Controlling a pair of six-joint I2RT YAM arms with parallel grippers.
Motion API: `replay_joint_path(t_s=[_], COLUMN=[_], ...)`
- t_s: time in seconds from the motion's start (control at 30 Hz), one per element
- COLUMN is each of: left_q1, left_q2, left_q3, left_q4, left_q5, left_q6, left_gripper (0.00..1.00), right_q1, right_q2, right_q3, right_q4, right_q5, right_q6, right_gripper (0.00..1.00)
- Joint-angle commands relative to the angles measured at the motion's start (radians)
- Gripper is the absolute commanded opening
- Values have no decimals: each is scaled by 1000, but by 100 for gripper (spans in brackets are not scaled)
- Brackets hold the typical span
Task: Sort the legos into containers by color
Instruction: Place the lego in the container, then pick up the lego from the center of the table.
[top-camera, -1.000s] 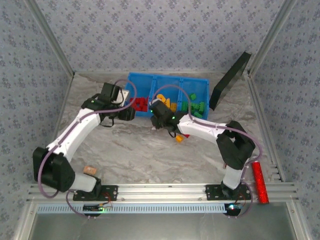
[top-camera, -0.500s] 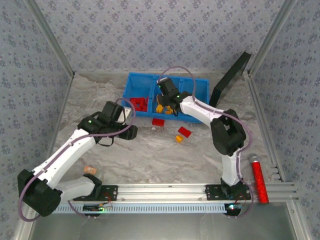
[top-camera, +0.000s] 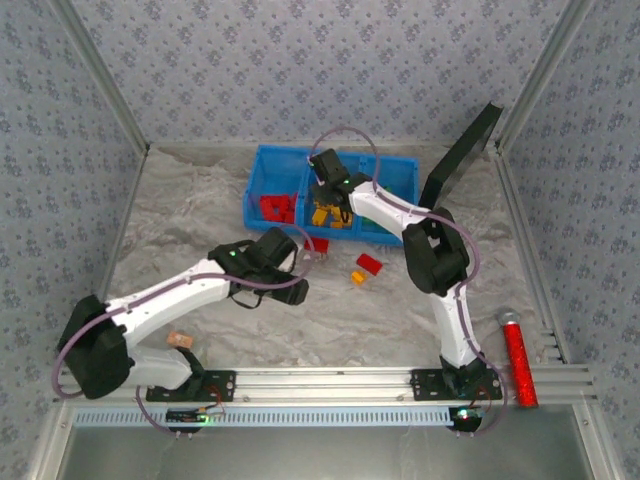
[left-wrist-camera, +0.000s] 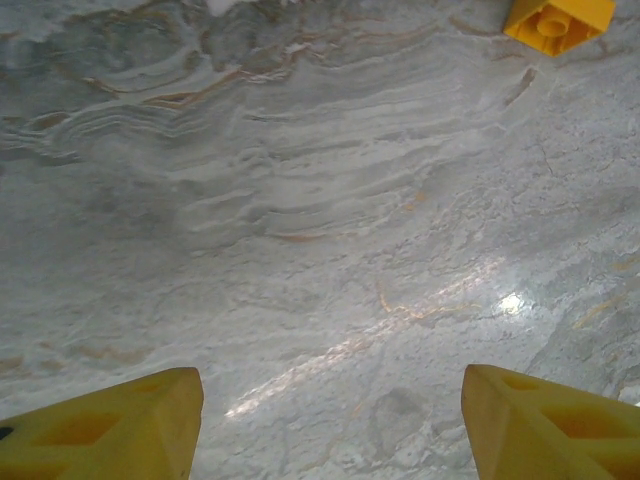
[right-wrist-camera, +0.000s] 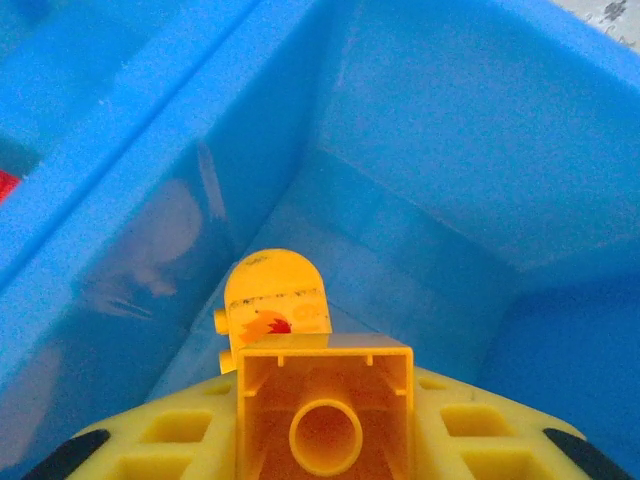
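Marbled tabletop (left-wrist-camera: 300, 250) underlies the gaping left pincer (left-wrist-camera: 330, 395); right pincer (right-wrist-camera: 325, 405) grasps a hollow yellow-orange lego (right-wrist-camera: 325, 435) in the bin (right-wrist-camera: 450, 150).

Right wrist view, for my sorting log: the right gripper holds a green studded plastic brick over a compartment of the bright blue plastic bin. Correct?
Wrong colour: the right wrist view shows the studded plastic brick is yellow-orange, not green. The right gripper does hold it over a compartment of the bright blue plastic bin.

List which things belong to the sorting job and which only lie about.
Job: blue bin; red legos inside it; yellow lego in right gripper; loose red lego on table.
Lying about: black panel; red cylinder; small tan piece.
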Motion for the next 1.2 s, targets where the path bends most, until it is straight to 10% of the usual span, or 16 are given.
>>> replay_joint_path(t_s=[0.0, 1.17], left_q1=[-31, -176], left_q2=[57, 850], left_q3=[85, 800], left_q4=[65, 66], left_q5=[-40, -147], left_q6=[-17, 245], left_gripper=[70, 93], right_q1=[-12, -117], right_q2=[17, -486], right_q3=[31, -217], right_q4=[-31, -106], right_q5=[-21, -275], right_q6=[-15, -46], right_gripper=[39, 66])
